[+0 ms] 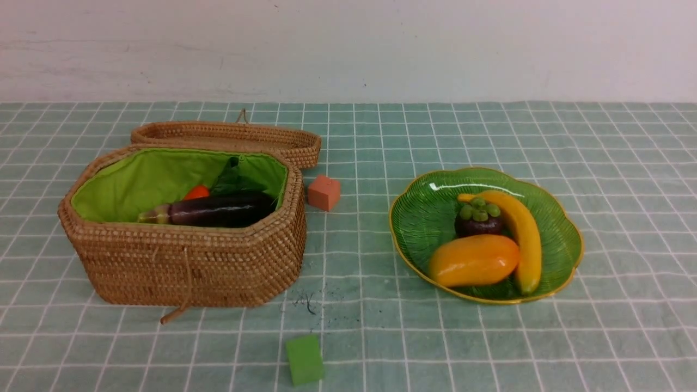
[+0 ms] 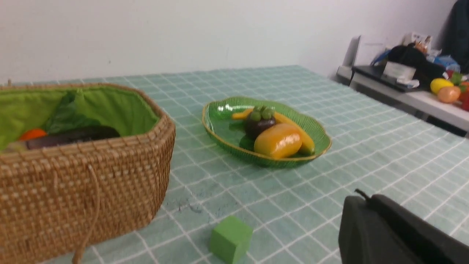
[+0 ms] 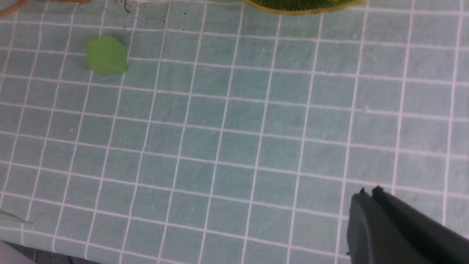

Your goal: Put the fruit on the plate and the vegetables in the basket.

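Observation:
The green plate point(image 1: 425, 218) on the right holds the banana point(image 1: 524, 228), the mango point(image 1: 474, 260) and the mangosteen point(image 1: 478, 218); it also shows in the left wrist view point(image 2: 223, 121). The open wicker basket point(image 1: 185, 256) on the left holds the eggplant point(image 1: 218, 211) and the carrot point(image 1: 196, 192) with its leaves. The gourd is hidden. Neither gripper shows in the front view. My left gripper point(image 2: 366, 198) is shut and empty above the cloth near the table's front. My right gripper point(image 3: 368, 191) is shut and empty over bare cloth.
An orange cube point(image 1: 324, 192) sits behind the basket's right end. A green cube point(image 1: 305, 359) lies near the front edge, also in the right wrist view point(image 3: 107, 55). The basket lid point(image 1: 228, 136) lies open behind it. A side desk with clutter point(image 2: 410, 73) stands beyond the table.

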